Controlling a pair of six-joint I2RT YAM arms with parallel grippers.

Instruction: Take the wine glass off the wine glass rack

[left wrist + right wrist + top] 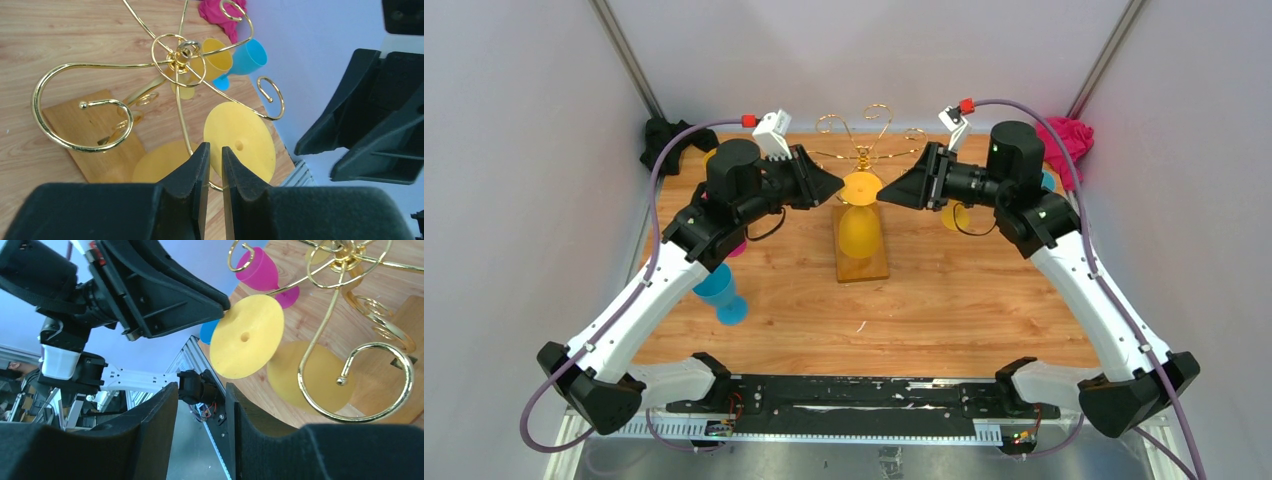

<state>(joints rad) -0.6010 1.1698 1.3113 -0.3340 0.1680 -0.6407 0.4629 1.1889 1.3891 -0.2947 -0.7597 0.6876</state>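
Note:
The gold wire wine glass rack [854, 140] stands on its amber wooden base [864, 265] at mid-table. A yellow wine glass hangs upside down from a front arm, foot [861, 187] up and bowl [857, 230] below. My left gripper [832, 187] is at the foot's left edge. In the left wrist view [215, 147] its jaws are shut to a thin slit over the bend of the wire arm, with the yellow foot [245, 140] just beyond. My right gripper [892, 192] is open and empty at the foot's right edge, and its wrist view [200, 405] shows the foot [247, 337].
A blue glass [720, 290] stands left of the rack, with a magenta one [262, 270] behind the left arm. A yellow glass [954, 215] and a blue glass [247, 57] stand at the right. A black cloth [664, 140] and a pink cloth [1069, 138] lie in the back corners.

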